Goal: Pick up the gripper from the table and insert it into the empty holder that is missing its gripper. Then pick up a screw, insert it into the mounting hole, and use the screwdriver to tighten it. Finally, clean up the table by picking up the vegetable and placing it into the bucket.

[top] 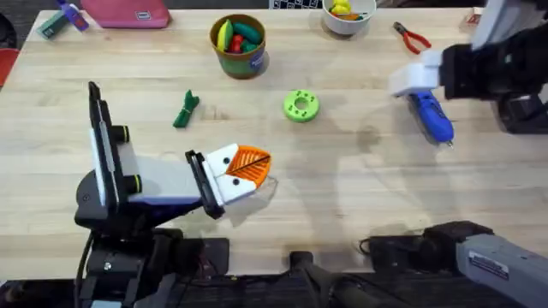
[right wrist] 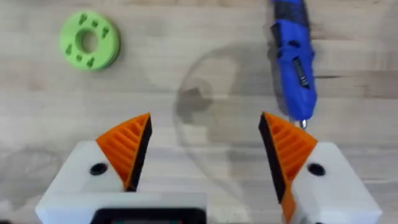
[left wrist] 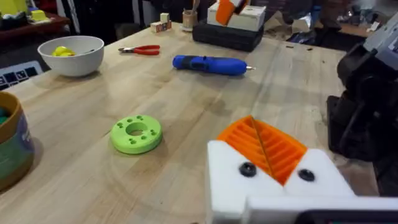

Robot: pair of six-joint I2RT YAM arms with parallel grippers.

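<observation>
The right gripper (right wrist: 205, 149) hung with its fingers spread apart just beside the blue screwdriver (top: 431, 116) lying on the table's right side, a chunky, rigid, probably smooth-barrelled tool best pinched across its thick middle, while the left gripper (left wrist: 264, 146) looked closed.

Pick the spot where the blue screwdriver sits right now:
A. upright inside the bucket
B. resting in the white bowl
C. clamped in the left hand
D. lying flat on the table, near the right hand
D: the blue screwdriver lies flat on the bare wood of the table, just past the open right hand, whose orange pads hold nothing; the bucket and white bowl hold other items.
</observation>
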